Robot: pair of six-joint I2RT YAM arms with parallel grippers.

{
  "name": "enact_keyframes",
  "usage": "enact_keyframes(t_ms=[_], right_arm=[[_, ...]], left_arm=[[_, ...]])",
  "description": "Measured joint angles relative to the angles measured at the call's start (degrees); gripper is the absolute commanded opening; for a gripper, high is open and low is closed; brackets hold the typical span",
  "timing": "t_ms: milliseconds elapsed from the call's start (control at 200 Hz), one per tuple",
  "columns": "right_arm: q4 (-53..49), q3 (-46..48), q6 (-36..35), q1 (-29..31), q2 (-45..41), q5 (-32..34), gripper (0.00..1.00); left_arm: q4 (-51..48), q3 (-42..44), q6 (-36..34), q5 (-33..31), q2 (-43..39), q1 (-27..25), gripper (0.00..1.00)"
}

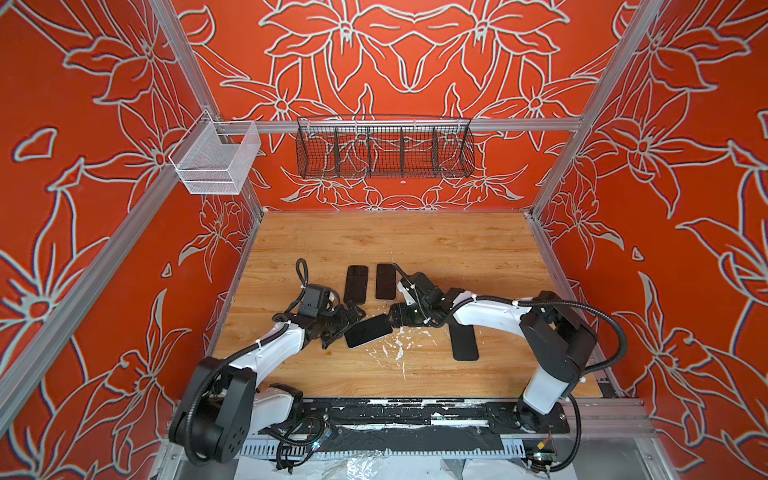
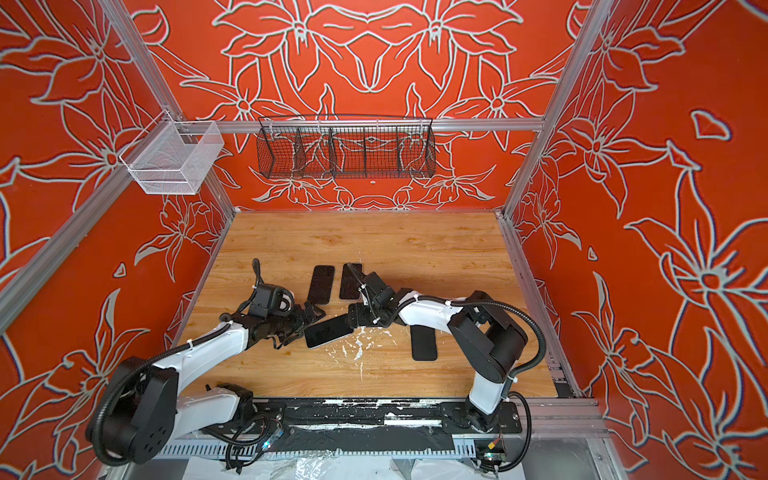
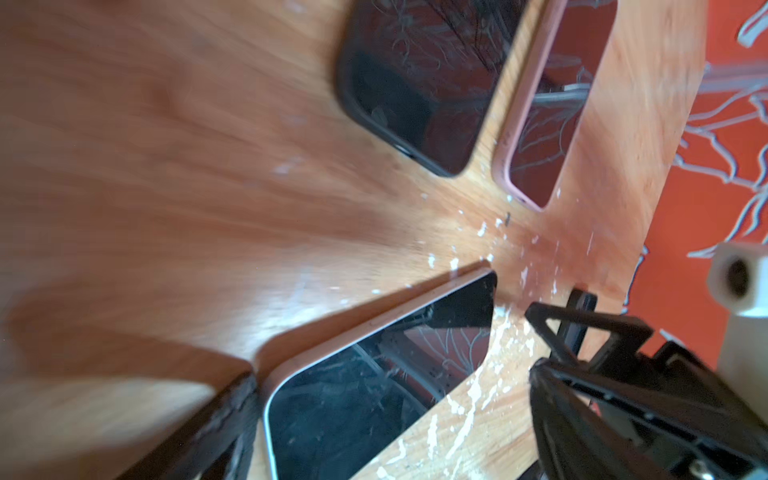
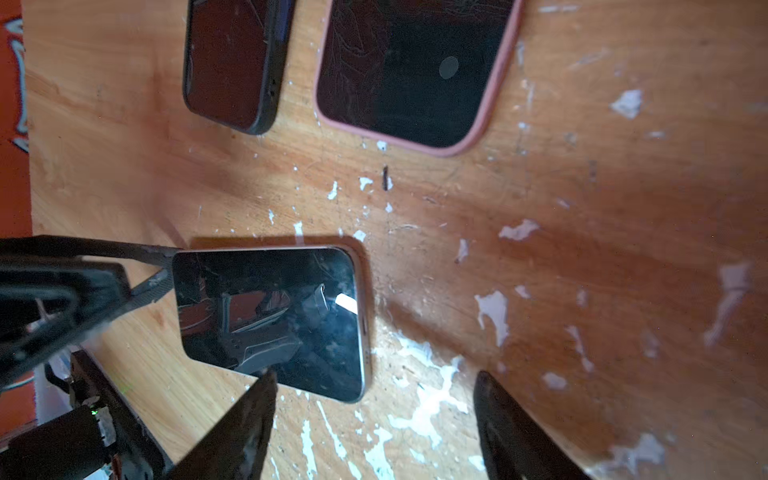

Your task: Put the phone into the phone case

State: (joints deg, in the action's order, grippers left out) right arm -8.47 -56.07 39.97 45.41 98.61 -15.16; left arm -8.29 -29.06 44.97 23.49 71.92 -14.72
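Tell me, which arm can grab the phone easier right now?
Left, probably. The left pincer is open and straddles one end of the phone, a finger on each side. The right pincer is open too, but the phone lies mostly beside its gap, near just one finger.

Robot test cell, laboratory type: aluminium-profile frame [image 1: 399, 124] lined with red floral wall panels [image 1: 83, 208], chipped wood-grain desk [image 1: 415, 241], left arm [image 1: 266, 353] and right arm [image 1: 486, 316] on a black base rail [image 1: 395, 415], black wire basket [image 1: 384, 149] and white mesh basket [image 1: 216, 166] hung above.
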Motion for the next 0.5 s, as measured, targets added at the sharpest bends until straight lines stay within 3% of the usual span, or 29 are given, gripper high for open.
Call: enact_keyframes(t_ms=[500], right_arm=[[-0.35, 5.62, 0.55, -7.61, -6.23, 0.5, 0.75]], left_arm=[[3.21, -8.07, 1.14, 3.61, 10.56, -5.33, 0.98]])
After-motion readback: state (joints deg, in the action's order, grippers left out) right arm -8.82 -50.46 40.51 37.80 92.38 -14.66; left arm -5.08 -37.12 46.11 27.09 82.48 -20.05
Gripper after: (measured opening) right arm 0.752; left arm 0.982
